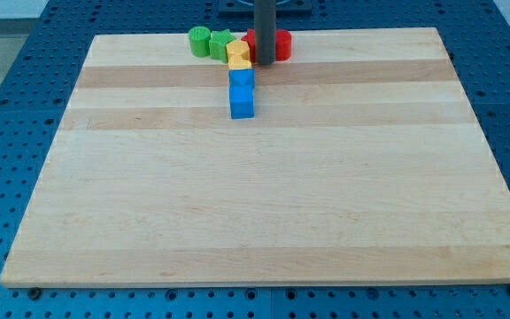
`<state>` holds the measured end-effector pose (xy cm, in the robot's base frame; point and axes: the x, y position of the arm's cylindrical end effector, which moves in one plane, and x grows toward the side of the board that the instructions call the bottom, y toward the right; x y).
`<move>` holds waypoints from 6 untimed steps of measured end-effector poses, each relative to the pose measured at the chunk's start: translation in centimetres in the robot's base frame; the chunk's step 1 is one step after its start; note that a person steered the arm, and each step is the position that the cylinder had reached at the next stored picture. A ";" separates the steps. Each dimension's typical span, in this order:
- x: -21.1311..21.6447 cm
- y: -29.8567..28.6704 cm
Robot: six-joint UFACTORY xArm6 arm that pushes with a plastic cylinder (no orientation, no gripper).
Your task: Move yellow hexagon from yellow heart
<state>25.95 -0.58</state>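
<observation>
Two yellow blocks sit touching near the board's top edge, one [236, 47] above the other [238, 61]. The upper one is the hexagon and the lower one the heart. My tip [265, 64] stands just to the right of the lower yellow block, close to it or touching it. The dark rod hides part of a red block [251, 39] behind it.
A green cylinder [200, 40] and a green star [220, 43] lie left of the yellow blocks. A second red block [282, 44] lies right of the rod. Two blue blocks [242, 78] [242, 102] run in a line below the yellow ones. The wooden board [255, 204] lies on a blue pegboard.
</observation>
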 end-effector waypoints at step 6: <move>5.7 -14.6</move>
